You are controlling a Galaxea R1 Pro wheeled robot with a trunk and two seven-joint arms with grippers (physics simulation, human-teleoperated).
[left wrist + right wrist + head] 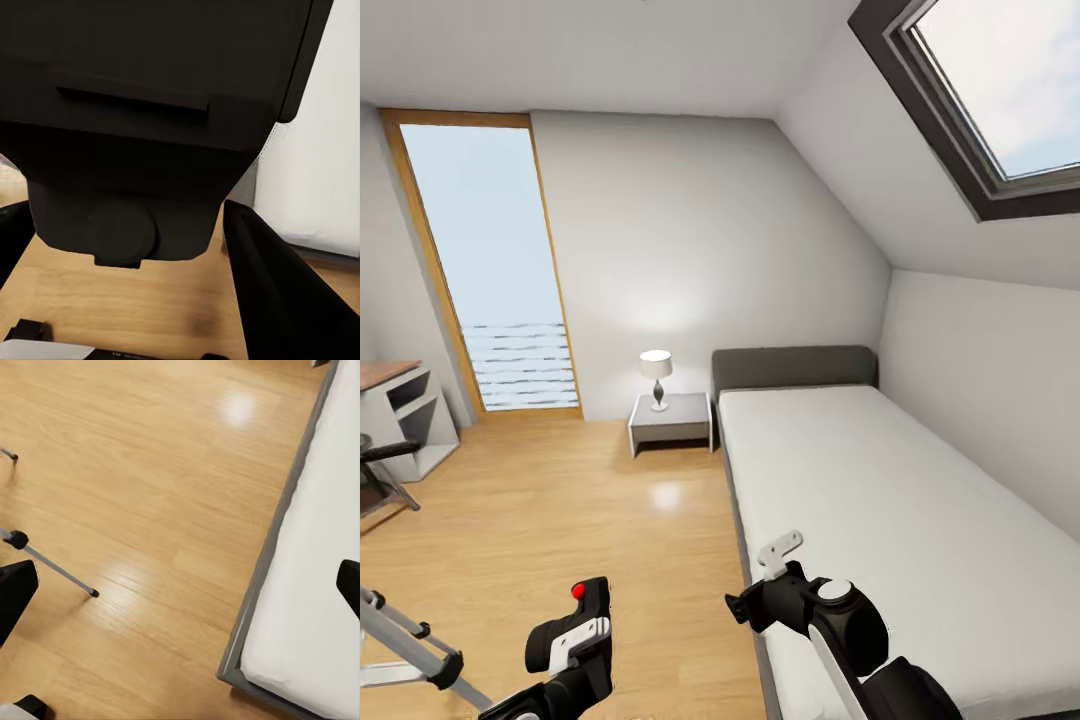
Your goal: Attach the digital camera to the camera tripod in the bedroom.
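Note:
The digital camera [588,603], a small black box with a red button on top, is held low at the front left, above the wood floor. My left gripper [572,645] is shut on it. In the left wrist view the camera's black body [150,112] sits between the two dark fingers [274,300]. Silver legs of the camera tripod [405,640] with black joints reach in at the lower left, left of the camera; its head is out of view. One thin tripod leg [56,568] rests on the floor. My right gripper [184,592] is open and holds nothing, over the floor beside the bed.
A white bed [880,500] with a grey headboard fills the right side. A nightstand [671,420] with a lamp stands beside it. A desk [400,400] and a chair [380,470] are at the left wall, by the tall window [490,280].

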